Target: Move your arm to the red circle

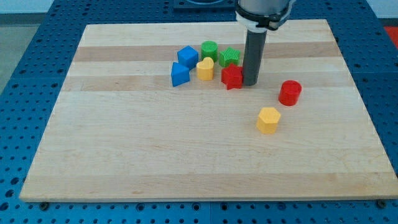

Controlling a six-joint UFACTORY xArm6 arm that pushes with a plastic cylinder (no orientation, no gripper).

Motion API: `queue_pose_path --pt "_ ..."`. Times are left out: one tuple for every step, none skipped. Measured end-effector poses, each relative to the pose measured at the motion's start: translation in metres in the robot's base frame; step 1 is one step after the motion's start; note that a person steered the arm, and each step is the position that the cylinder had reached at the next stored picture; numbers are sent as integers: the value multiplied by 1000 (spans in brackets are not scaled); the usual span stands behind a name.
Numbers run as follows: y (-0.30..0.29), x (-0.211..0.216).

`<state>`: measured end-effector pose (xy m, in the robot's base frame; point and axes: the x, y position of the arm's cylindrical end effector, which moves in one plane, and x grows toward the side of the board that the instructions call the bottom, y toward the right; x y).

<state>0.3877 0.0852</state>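
The red circle [290,93] is a short red cylinder at the board's right of centre. My tip [251,83] stands to its left and a little higher in the view, with a clear gap between them. The tip is right beside the red star block [232,76], at its right edge. A yellow hexagon block [268,120] lies below and left of the red circle.
A cluster sits left of the tip: a green star block [229,57], a green round block [209,50], a yellow heart block [205,69], a blue cube [187,56] and a blue triangular block [180,75]. The wooden board [155,155] lies on a blue perforated table.
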Motion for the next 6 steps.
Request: queue_pose_path --pt "5 0" --pt "33 0" --pt "71 -5" --pt "111 -7" --pt "130 16" --pt "131 34"
